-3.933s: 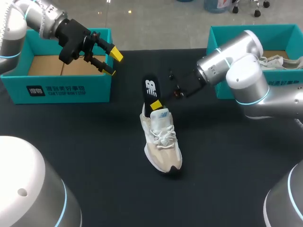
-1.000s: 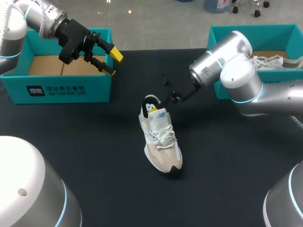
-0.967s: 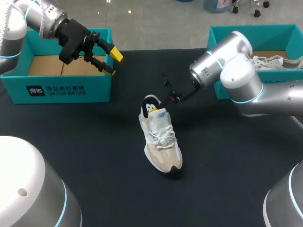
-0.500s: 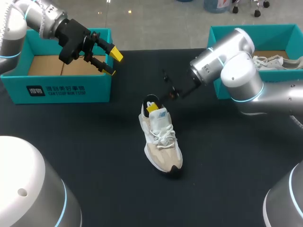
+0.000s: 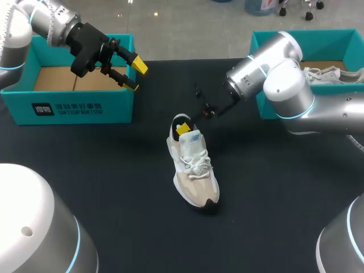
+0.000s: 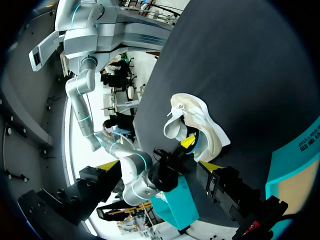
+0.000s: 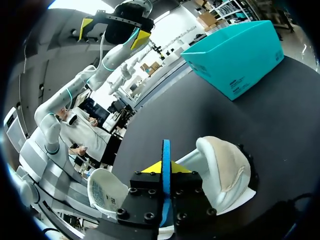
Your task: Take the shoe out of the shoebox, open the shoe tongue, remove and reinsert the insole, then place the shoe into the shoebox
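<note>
A cream and white shoe (image 5: 194, 170) lies on the black table (image 5: 114, 170) near the middle, toe towards me. A dark insole (image 5: 181, 119) stands out of its heel opening. My right gripper (image 5: 182, 129) is shut on the insole just above the heel; in the right wrist view the insole (image 7: 165, 155) shows as a thin blue edge pinched at the gripper (image 7: 161, 168), with the shoe (image 7: 222, 172) under and beside it. My left gripper (image 5: 129, 71) hangs open above the left shoebox (image 5: 74, 108), holding nothing. From the left wrist view the shoe (image 6: 202, 127) lies ahead of the fingers.
A second teal shoebox (image 5: 267, 42) at the back right holds another light shoe (image 5: 333, 74). My right arm (image 5: 284, 85) reaches across in front of it. The left shoebox's cardboard floor (image 5: 54, 79) is bare.
Since the earliest frame the insole has gone much deeper into the shoe. Over the last second my right wrist has shifted slightly down and to the left. The left arm has not moved.
</note>
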Motion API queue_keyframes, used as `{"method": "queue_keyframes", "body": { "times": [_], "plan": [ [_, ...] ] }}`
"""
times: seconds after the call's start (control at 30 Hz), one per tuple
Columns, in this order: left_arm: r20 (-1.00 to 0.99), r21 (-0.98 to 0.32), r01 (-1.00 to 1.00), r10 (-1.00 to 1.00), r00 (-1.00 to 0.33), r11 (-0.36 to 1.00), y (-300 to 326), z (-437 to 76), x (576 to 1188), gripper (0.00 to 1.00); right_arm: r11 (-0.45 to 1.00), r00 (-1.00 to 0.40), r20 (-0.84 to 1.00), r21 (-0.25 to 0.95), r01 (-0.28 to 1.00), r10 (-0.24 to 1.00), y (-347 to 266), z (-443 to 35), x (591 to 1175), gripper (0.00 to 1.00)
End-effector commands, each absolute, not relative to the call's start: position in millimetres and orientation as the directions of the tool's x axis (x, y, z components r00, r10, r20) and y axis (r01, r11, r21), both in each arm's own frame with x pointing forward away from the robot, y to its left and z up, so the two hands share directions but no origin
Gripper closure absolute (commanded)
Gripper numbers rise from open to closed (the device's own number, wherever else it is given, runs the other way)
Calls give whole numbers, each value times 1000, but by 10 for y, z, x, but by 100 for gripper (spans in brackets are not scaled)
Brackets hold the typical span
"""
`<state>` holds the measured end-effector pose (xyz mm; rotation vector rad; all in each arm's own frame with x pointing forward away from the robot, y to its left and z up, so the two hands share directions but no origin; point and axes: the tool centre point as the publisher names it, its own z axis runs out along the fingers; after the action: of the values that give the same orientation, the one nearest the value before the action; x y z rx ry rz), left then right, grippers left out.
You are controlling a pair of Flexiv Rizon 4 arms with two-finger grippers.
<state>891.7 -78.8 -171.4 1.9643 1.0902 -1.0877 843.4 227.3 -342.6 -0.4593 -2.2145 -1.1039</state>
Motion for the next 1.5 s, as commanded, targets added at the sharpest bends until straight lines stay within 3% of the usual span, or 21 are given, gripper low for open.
{"method": "queue_keyframes", "body": {
  "times": [0.03, 0.5, 0.53, 0.6, 0.77, 0.83, 1.1, 1.2, 1.27, 1.37, 1.5],
  "plan": [
    [-878, 132, 880, 358, 318, -457, -784, -1712, 8915, 0, 594, -743, 668, 584, 553, 34, 2281, -3470, 8384, 100],
    [-878, 132, 880, 358, 318, -457, -784, -1712, 8915, 0, 601, -722, 691, 561, 570, 39, 2249, -3516, 8269, 100],
    [-878, 132, 880, 358, 318, -457, -784, -1712, 8915, 0, 600, -724, 689, 563, 568, 39, 2252, -3508, 8274, 96],
    [-878, 132, 880, 358, 318, -457, -784, -1712, 8915, 0, 600, -729, 683, 567, 564, 39, 2257, -3493, 8286, 72],
    [-878, 132, 880, 358, 318, -457, -784, -1712, 8915, 0, 608, -747, 663, 578, 545, 39, 2274, -3417, 8318, 44],
    [-878, 132, 880, 358, 318, -457, -784, -1712, 8915, 0, 613, -752, 659, 579, 538, 38, 2279, -3386, 8319, 36],
    [-878, 132, 880, 358, 318, -457, -784, -1712, 8915, 0, 622, -765, 642, 582, 523, 42, 2260, -3301, 8344, 24],
    [-878, 132, 880, 358, 318, -457, -784, -1712, 8915, 0, 621, -769, 637, 584, 522, 47, 2247, -3286, 8362, 26],
    [-878, 132, 880, 358, 318, -457, -784, -1712, 8915, 0, 621, -769, 637, 584, 523, 48, 2246, -3286, 8363, 49],
    [-878, 132, 880, 358, 318, -457, -784, -1712, 8915, 0, 622, -766, 641, 581, 525, 46, 2250, -3316, 8364, 60],
    [-878, 132, 880, 358, 318, -457, -784, -1712, 8915, 0, 623, -760, 649, 577, 528, 43, 2264, -3346, 8358, 85]
  ]
}}
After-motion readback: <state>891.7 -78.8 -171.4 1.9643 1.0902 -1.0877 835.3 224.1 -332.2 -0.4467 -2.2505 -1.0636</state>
